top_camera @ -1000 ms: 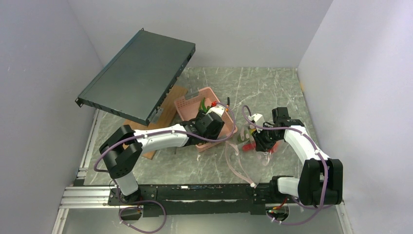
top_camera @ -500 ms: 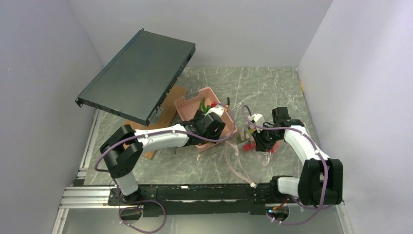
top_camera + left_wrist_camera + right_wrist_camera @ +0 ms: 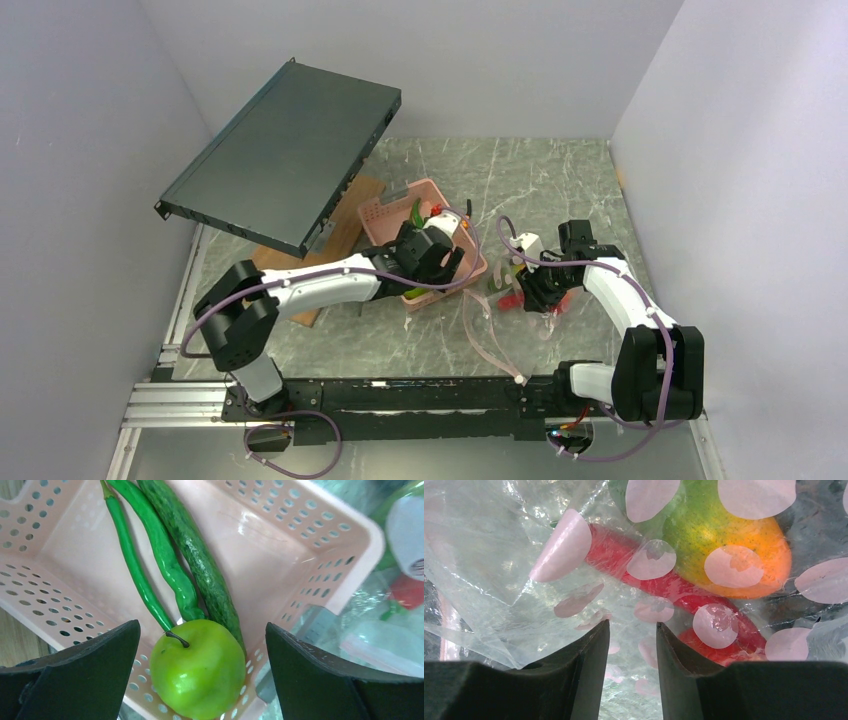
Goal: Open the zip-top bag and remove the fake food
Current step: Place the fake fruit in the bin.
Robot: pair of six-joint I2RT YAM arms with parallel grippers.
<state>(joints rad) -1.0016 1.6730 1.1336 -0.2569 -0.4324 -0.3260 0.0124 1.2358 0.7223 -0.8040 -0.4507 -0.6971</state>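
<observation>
My left gripper (image 3: 420, 278) hangs open over the near corner of the pink basket (image 3: 385, 212). In the left wrist view its jaws (image 3: 202, 630) stand wide apart on either side of the lime-green apple (image 3: 200, 675), which rests in the basket (image 3: 260, 540) and touches neither jaw. Long green pods (image 3: 165, 565) lie behind the apple. The clear zip-top bag (image 3: 487, 335) lies right of the basket. My right gripper (image 3: 530, 290) sits on it. In the right wrist view its jaws (image 3: 632, 625) stand a narrow gap apart over the bag film (image 3: 489, 560). Red pieces (image 3: 664, 582) and an orange-green fruit (image 3: 724, 545) lie inside.
A dark flat metal chassis (image 3: 280, 150) leans at the back left over a wooden board (image 3: 345, 225). White walls close in the left, back and right. The bag's edge (image 3: 380, 635) lies just outside the basket's right wall.
My left arm has shifted slightly back and left over the basket. The right arm and the bag have not visibly moved.
</observation>
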